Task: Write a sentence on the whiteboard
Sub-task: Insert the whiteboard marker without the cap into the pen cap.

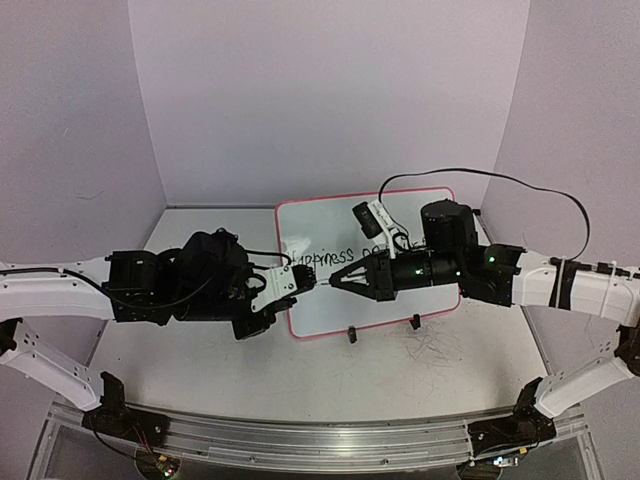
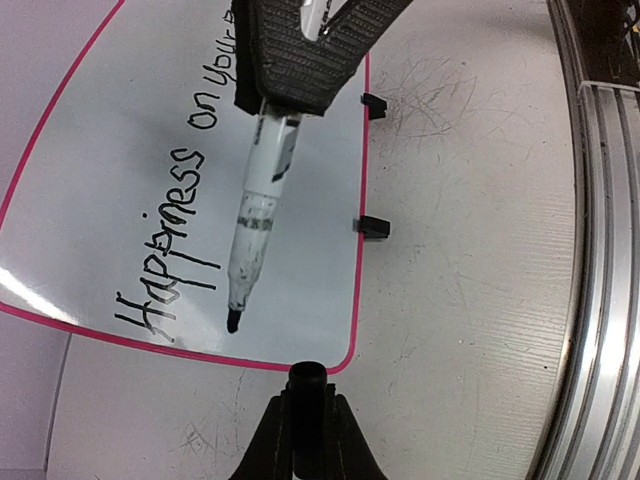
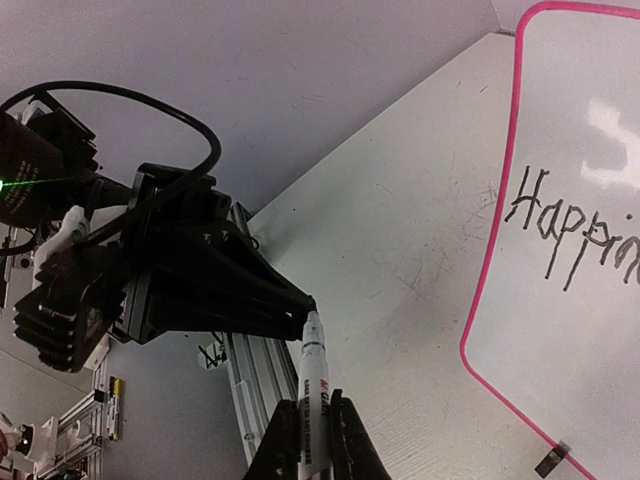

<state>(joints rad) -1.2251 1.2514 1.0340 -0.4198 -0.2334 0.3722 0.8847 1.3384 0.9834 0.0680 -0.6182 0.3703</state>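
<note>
The whiteboard (image 1: 330,225) stands mid-table, red-rimmed. The sentence (image 1: 335,257) runs across it in black; in the left wrist view it (image 2: 170,230) reads "Happiness on your", and the right wrist view shows its start (image 3: 565,225). My right gripper (image 1: 335,281) is shut on a white marker (image 3: 313,370), uncapped, black tip (image 2: 233,322) raised in front of the board's lower left corner. My left gripper (image 1: 312,284) is shut on the black marker cap (image 2: 306,378), facing the marker tip closely. The two grippers meet tip to tip.
Two black clip feet (image 1: 351,336) (image 1: 415,322) sit at the board's lower edge. The tabletop (image 1: 440,355) bears faint grey scribbles. An aluminium rail (image 1: 300,440) runs along the table's near edge. Purple walls enclose the back and sides.
</note>
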